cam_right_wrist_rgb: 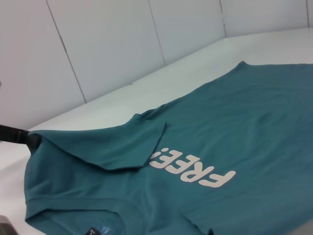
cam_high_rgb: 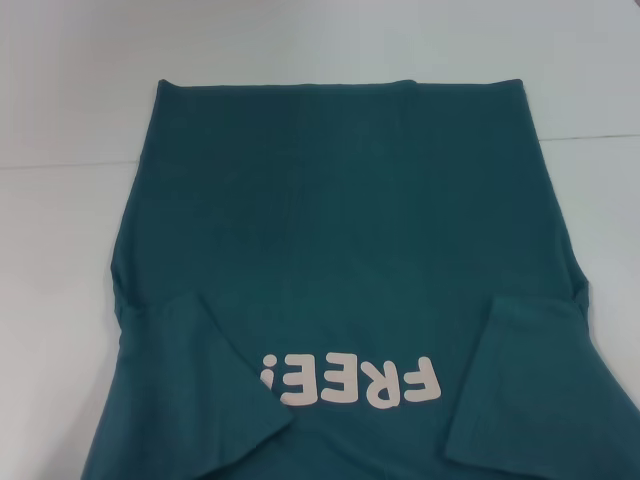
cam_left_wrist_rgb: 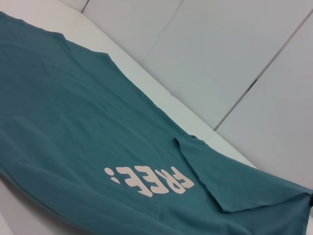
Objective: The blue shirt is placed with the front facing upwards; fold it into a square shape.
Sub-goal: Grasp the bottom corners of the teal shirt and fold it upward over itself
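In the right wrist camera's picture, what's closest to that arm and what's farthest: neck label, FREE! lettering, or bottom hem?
1. neck label, at the collar, nearest.
2. FREE! lettering, on the chest, midway.
3. bottom hem, far end of the blue shirt.

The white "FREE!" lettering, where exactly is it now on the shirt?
In the head view the "FREE!" lettering sits on the blue shirt near the bottom edge, between the two sleeves folded inward, the left sleeve covering its end.

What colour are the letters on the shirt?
White, on the blue shirt. The "FREE!" lettering shows best in the head view.
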`<control>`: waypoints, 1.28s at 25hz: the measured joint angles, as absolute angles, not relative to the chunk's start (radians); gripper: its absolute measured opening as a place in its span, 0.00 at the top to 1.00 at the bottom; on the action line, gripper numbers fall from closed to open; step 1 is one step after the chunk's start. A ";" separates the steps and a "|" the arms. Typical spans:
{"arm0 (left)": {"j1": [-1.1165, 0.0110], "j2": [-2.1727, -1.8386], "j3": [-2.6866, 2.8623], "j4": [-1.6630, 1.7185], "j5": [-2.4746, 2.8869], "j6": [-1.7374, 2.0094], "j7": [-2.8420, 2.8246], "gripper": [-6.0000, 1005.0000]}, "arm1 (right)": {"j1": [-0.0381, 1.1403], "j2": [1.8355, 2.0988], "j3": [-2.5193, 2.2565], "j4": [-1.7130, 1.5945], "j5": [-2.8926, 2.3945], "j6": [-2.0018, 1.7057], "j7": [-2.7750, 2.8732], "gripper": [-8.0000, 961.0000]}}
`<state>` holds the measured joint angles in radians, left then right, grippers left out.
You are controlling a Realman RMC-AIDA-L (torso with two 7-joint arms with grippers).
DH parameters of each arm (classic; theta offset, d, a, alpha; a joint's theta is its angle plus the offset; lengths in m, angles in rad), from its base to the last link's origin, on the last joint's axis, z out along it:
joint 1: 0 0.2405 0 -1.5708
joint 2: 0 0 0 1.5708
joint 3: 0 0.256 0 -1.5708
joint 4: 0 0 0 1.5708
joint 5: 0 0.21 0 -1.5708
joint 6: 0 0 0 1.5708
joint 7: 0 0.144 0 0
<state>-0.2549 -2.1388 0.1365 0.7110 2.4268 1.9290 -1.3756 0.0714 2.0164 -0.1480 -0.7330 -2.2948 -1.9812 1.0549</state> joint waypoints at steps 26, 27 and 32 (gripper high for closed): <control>-0.338 -2.131 0.112 0.614 2.359 1.825 -1.408 0.93 | 0.185 2.045 -0.012 -0.634 -2.287 -1.859 1.046 0.95; -0.343 -2.130 0.107 0.607 2.350 1.816 -1.408 0.93 | 0.191 2.046 -0.002 -0.628 -2.287 -1.850 1.046 0.95; -0.364 -2.128 0.098 0.581 2.287 1.766 -1.408 0.93 | 0.216 2.046 0.069 -0.598 -2.287 -1.821 1.047 0.95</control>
<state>-0.3640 -2.1277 0.0981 0.5808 2.2873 1.7662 -1.4082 0.2160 2.0463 0.0689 -0.5977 -2.2869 -1.8205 1.0468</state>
